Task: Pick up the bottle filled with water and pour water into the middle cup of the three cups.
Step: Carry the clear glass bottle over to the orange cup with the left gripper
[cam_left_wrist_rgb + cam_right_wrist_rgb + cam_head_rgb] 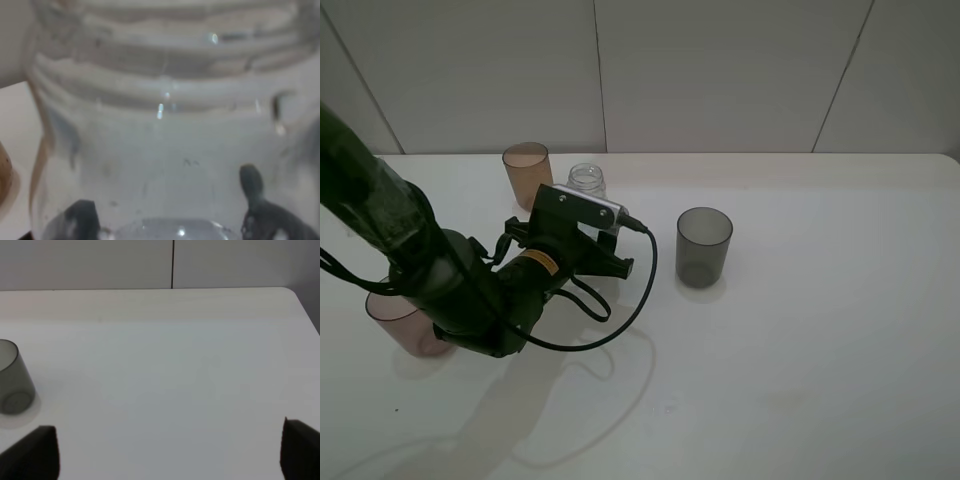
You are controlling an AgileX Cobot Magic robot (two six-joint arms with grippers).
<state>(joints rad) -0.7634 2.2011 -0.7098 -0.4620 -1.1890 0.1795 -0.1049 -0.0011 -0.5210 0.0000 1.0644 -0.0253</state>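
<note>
The clear bottle (587, 179) stands upright and capless on the white table (820, 350), just right of the amber-brown middle cup (527, 172). My left gripper (584, 203) reaches it from the front, and its jaws are hidden under the wrist camera. In the left wrist view the bottle (165, 125) fills the picture, and the left gripper (170, 215) holds it with one dark fingertip (80, 220) on each side. The pinkish-mauve cup (395, 322) is half hidden by the left arm. The smoky grey cup (704, 245) stands to the right. My right gripper (170, 450) is open and empty.
The grey cup (12, 377) shows at the edge of the right wrist view, beyond the right gripper. A black cable (635, 300) loops from the left wrist over the table. A tiled wall (720, 70) stands behind the table's far edge.
</note>
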